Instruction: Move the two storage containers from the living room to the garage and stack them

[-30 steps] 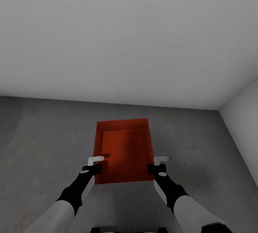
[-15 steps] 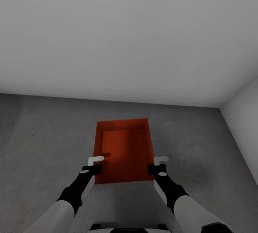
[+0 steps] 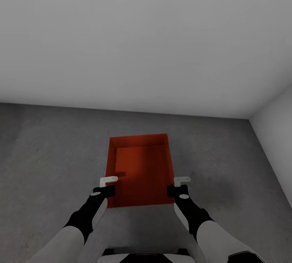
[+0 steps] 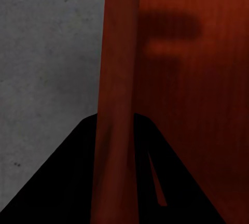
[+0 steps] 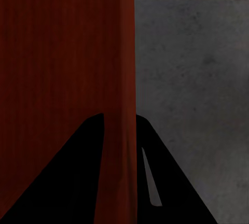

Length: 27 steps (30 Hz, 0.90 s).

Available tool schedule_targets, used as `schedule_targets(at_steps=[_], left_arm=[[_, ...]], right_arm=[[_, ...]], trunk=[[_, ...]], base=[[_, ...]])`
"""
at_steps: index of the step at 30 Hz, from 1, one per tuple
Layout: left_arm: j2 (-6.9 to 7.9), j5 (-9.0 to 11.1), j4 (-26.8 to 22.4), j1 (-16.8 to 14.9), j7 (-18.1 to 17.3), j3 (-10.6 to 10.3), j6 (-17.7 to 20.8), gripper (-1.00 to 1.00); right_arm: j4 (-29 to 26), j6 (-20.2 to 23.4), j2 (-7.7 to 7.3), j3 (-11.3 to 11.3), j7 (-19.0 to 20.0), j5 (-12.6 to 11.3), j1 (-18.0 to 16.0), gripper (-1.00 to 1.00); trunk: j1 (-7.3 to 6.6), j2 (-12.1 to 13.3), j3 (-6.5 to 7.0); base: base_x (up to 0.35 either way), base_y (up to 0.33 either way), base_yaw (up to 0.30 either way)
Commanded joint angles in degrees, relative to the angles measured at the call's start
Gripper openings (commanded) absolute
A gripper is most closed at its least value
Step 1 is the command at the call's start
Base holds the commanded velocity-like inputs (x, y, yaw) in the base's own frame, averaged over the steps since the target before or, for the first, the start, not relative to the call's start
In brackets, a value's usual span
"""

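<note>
1. Orange-red storage container (image 3: 141, 169), lidless, held between both grippers, long axis running near to far, above dark grey mottled floor (image 3: 52, 153); contact with floor not determinable.
2. Left gripper (image 3: 108, 186) clamped on container's left wall near the near-left corner; white fingertip bracket hooked over the rim.
3. Left wrist view: container wall (image 4: 116, 79) running straight between the two dark fingers (image 4: 62, 182), pinched from inside and outside; ribbed interior on one side, floor (image 4: 46, 53) on the other.
4. Right gripper (image 3: 181, 186) clamped on container's right wall near the near-right corner, mirrored to the left one.
5. Right wrist view: wall (image 5: 122, 68) passing between dark fingers (image 5: 176, 187), gripped both sides; red interior one side, grey floor (image 5: 197, 63) the other.
6. Plain white wall (image 3: 142, 40) across the far side, meeting floor just beyond container's far end.
7. Second white wall (image 3: 275, 137) at right, forming a corner far right, well apart from container.
8. Robot base edge (image 3: 142, 255) visible at near edge, between the forearms.
9. Floor around container bare on left, right and far sides.
</note>
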Motion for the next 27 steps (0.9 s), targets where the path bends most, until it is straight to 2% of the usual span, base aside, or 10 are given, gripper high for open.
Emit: schedule_targets(at_steps=[1, 27], left_arm=[[0.12, -0.63, -0.29, -0.03, 0.64, 1.11, -0.35, -1.00], [0.12, -0.65, -0.29, -0.03, 0.64, 1.11, -0.35, -1.00]], right_arm=[[0.06, 0.27, -0.86, -0.50, -0.50, -0.33, -0.02, -1.00], [0.06, 0.27, -0.86, -0.50, -0.50, -0.33, -0.02, -1.00]], trunk=[[0.02, -0.07, -0.15], [0.02, -0.07, -2.53]], base=[[0.000, 0.000, 0.000], [0.000, 0.000, 0.000]])
